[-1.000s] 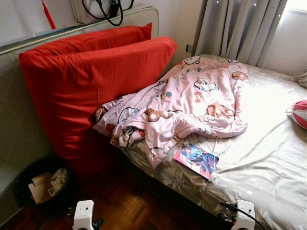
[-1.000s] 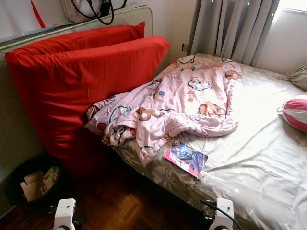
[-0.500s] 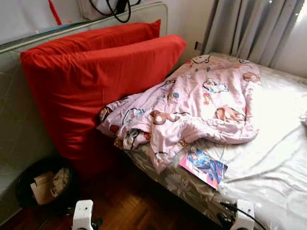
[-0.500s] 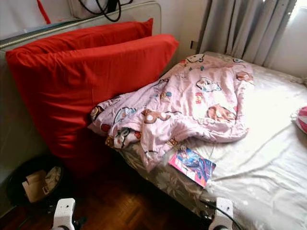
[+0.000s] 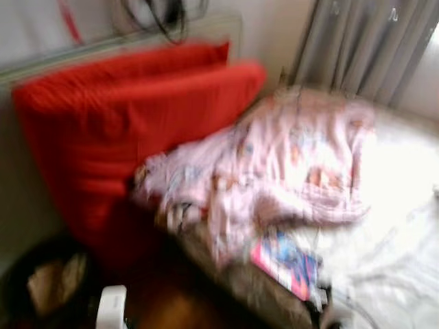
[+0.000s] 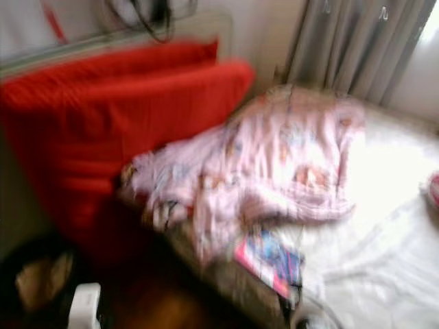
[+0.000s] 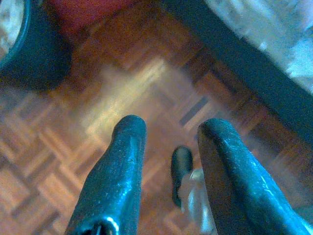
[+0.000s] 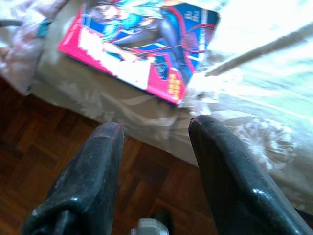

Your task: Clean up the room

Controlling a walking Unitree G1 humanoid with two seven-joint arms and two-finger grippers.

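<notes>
Comic book [image 8: 142, 41] lying flat on the bed [image 5: 405, 226], close to the mattress edge nearest the floor, just beside the lower hem of the pink cartoon-print blanket [image 5: 288, 164]. Cover pink-bordered with blue and teal figure artwork; yellow lettering on the pink strip at one corner, too blurred to read; no brand or title legible. Head views heavily motion-blurred, fine detail lost. Blanket crumpled in a heap over the bed's middle, one end trailing toward the two red pillows [image 5: 130, 116] propped upright at the head of the bed against a pale quilted headboard [image 5: 27, 199]. Bed sheet light, floral-patterned along the side drop. Grey curtains [image 5: 363, 48] hanging beyond the far side of the bed. Dark round bin [image 5: 41, 288] on the floor beside the bed's head end, below the pillows, holding what looks like cardboard scraps. Black cable [image 5: 158, 14] looped on the wall above the headboard. Right gripper [image 8: 154, 127] poised over the bed's edge, fingers [image 8: 93, 171] spread apart and empty, comic book just beyond the tips, not touched. Left gripper [image 7: 168, 127] hanging over the parquet floor [image 7: 122, 98] beside the bed, fingers [image 7: 120, 171] parted with nothing between them; bin rim at the corner of its view, bed's dark underside opposite. Small dark object on the floor between the left fingers, nature not determinable.
</notes>
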